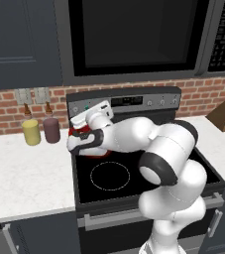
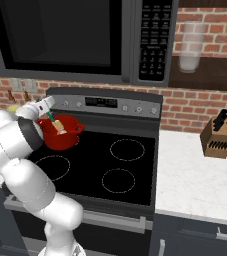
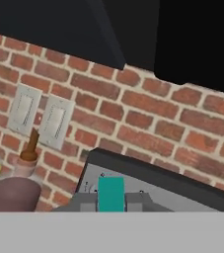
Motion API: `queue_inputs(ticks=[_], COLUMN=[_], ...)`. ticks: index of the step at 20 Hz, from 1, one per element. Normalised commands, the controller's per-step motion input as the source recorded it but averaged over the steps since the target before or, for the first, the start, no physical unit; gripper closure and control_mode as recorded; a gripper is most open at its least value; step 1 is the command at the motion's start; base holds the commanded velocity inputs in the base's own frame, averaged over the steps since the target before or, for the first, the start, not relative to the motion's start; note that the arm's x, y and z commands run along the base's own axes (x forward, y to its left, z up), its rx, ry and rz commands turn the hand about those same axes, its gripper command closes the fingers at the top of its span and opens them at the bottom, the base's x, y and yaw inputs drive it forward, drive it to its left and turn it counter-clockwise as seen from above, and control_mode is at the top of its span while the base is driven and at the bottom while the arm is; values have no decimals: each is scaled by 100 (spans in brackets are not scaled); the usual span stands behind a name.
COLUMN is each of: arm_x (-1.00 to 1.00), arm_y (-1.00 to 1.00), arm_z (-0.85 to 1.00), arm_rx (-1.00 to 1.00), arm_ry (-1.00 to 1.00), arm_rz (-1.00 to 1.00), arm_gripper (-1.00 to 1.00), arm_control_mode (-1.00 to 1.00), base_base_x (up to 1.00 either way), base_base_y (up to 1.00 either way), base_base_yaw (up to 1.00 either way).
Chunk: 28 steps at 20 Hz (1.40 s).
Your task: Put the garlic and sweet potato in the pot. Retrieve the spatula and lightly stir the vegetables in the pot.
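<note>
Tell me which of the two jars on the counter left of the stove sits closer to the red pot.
The maroon jar. It stands right of the yellow jar, on the side toward the stove and the pot.

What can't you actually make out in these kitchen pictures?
- Inside of the red pot: right base view looks across its rim, so garlic and sweet potato cannot be confirmed.
- Pot in the left base view: mostly behind the white arm.
- Spatula: its teal handle is cut off by the hand view's bottom edge.
</note>
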Motion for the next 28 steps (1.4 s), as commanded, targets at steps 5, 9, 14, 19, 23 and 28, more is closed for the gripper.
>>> queue_inputs(ticks=[5, 9, 14, 19, 23, 28], arm_x=[6, 16, 35, 39, 1, -11], arm_y=[0, 0, 0, 0, -16, -41], arm_z=[-90, -79, -72, -54, -46, -50], arm_rx=[5, 8, 6, 4, 0, 0], arm_ry=[-5, 0, -5, -15, -13, -2], arm_rz=[0, 0, 0, 0, -1, -10], arm_gripper=[100, 100, 100, 100, 100, 100], arm_control_mode=[-100, -100, -100, -100, -100, -100], base_base_x=[0, 0, 0, 0, 0, 0], base_base_y=[0, 0, 0, 0, 0, 0], base_base_yaw=[0, 0, 0, 0, 0, 0])
